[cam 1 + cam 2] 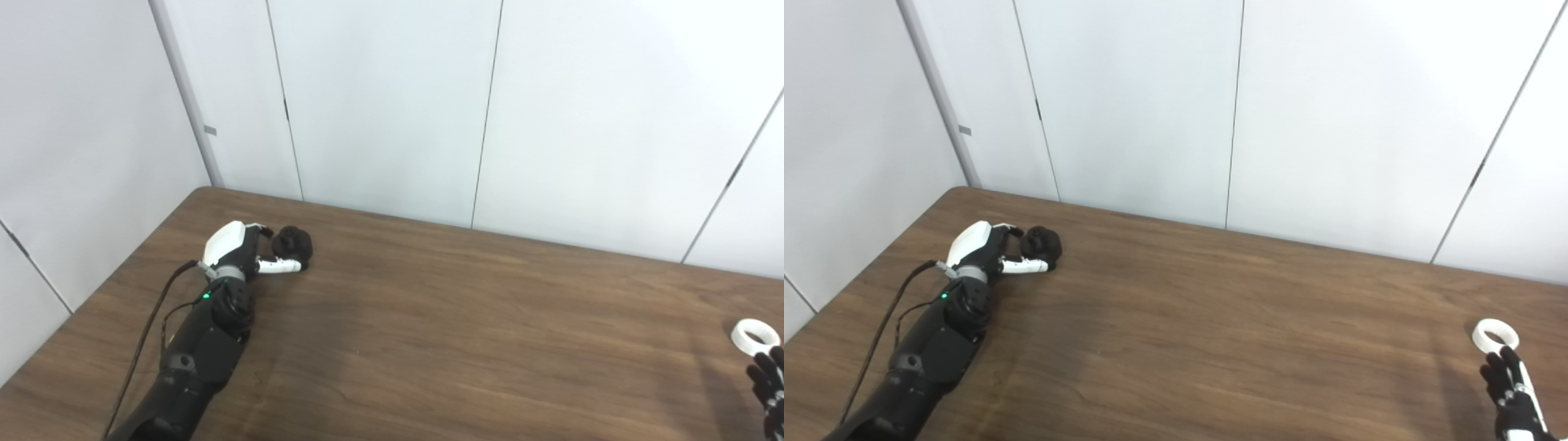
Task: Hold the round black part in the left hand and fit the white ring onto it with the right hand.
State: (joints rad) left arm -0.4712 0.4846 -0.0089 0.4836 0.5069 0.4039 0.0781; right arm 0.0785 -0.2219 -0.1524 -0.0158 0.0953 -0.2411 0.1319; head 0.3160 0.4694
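The round black part (293,243) lies on the brown table (429,318) near its far left corner. My left hand (236,248) is beside it, with fingers at the part's left side and the white thumb (279,266) stretched along its near side. The part rests on the table and the hand is not closed on it. The white ring (1495,335) lies flat near the right edge. My right hand (1513,392) is just in front of it, fingers apart, with the fingertips (1502,361) at the ring's near rim and holding nothing.
White wall panels (392,104) stand close behind the table's far edge and along its left side. A black cable (144,343) runs along my left forearm. A wide stretch of bare tabletop lies between the two hands.
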